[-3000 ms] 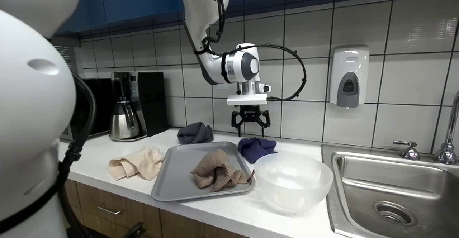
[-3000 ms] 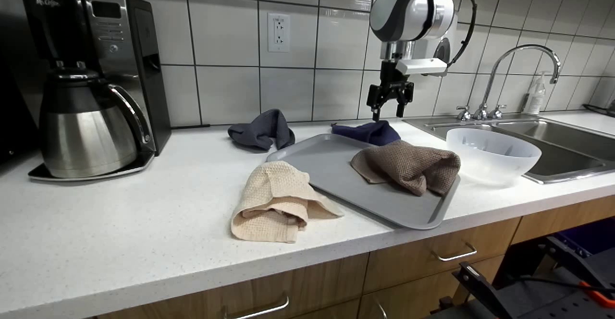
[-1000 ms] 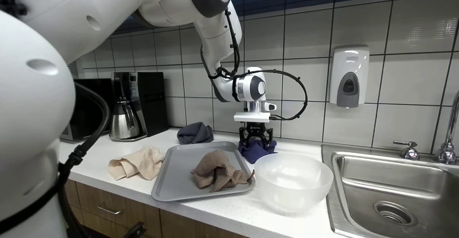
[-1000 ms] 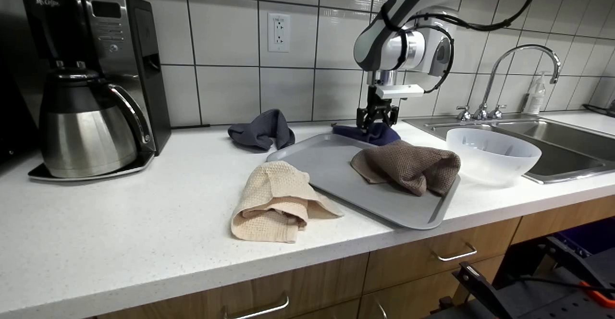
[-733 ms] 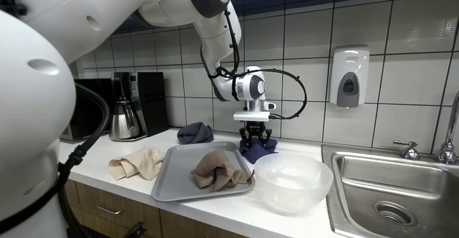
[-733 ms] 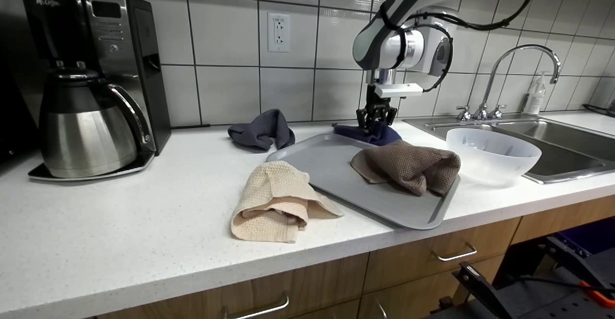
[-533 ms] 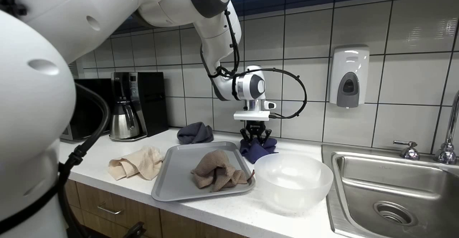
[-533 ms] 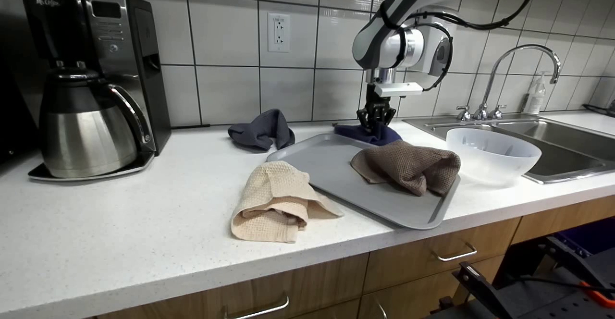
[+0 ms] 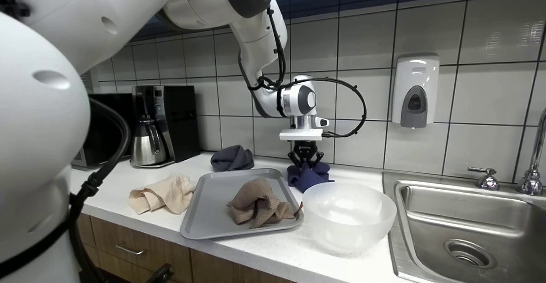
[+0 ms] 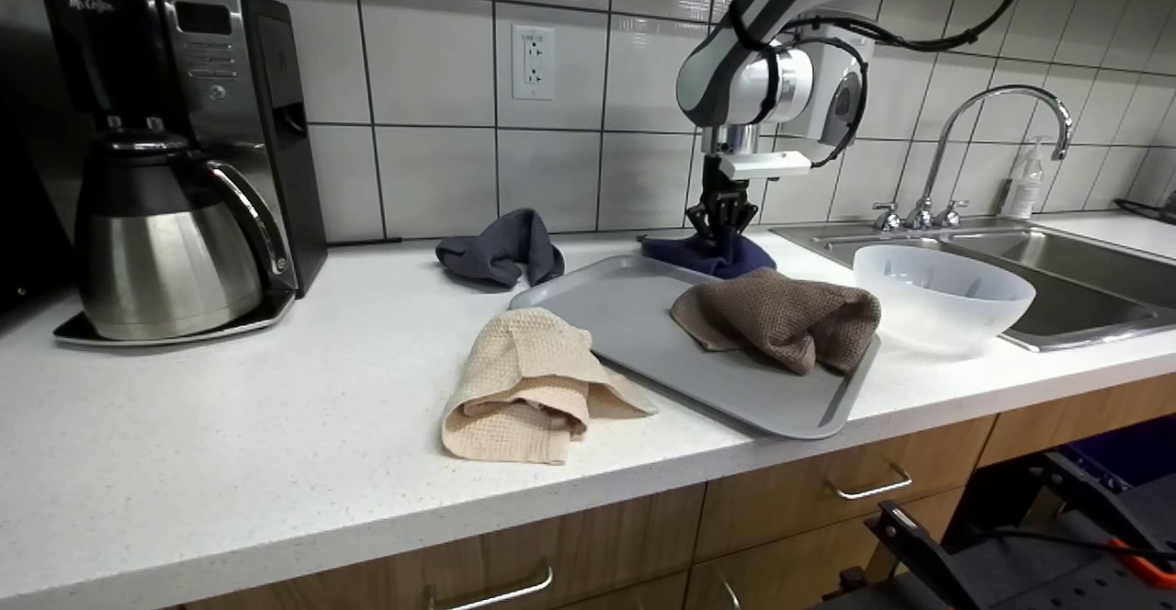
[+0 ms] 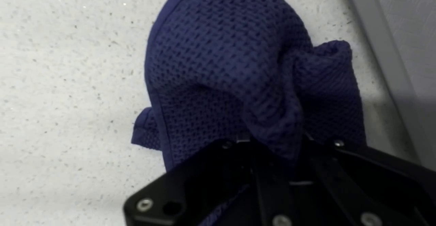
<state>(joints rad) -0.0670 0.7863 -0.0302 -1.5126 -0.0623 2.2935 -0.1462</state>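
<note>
Lowered over the past 3 seconds, the black gripper [image 9: 306, 166] has gone from hanging above the navy cloth [image 11: 218, 49] to being down in it, and the fabric now bunches up slightly. Its fingers are clamped on a raised fold of that cloth, their tips hidden by fabric. Crumpled and waffle-woven, the navy cloth sits on the white countertop [image 10: 276, 426] close to the tiled wall [image 9: 362, 146]. It lies just beside a grey tray [image 9: 213, 204]; the wrist view shows a strip of counter between them. The step in hand looks to be the grasp, seemingly made, while most of the cloth appears to rest on the counter. A next move would probably call for a slow, straight lift that keeps loose fabric off the tray's rim. On the tray lies a crumpled brown cloth [image 9: 256, 200]. Between tray and sink [image 9: 452, 221] stands a frosted, translucent bowl [image 9: 349, 234]. On the tray's side away from the bowl are 2 more cloths: a slate-grey cloth [image 10: 505, 247] near the wall and a cream cloth [image 10: 528, 389] nearer the counter's front edge. Well apart, by the wall, a coffee maker [image 10: 220, 68] holds a steel carafe [image 10: 170, 261].
</note>
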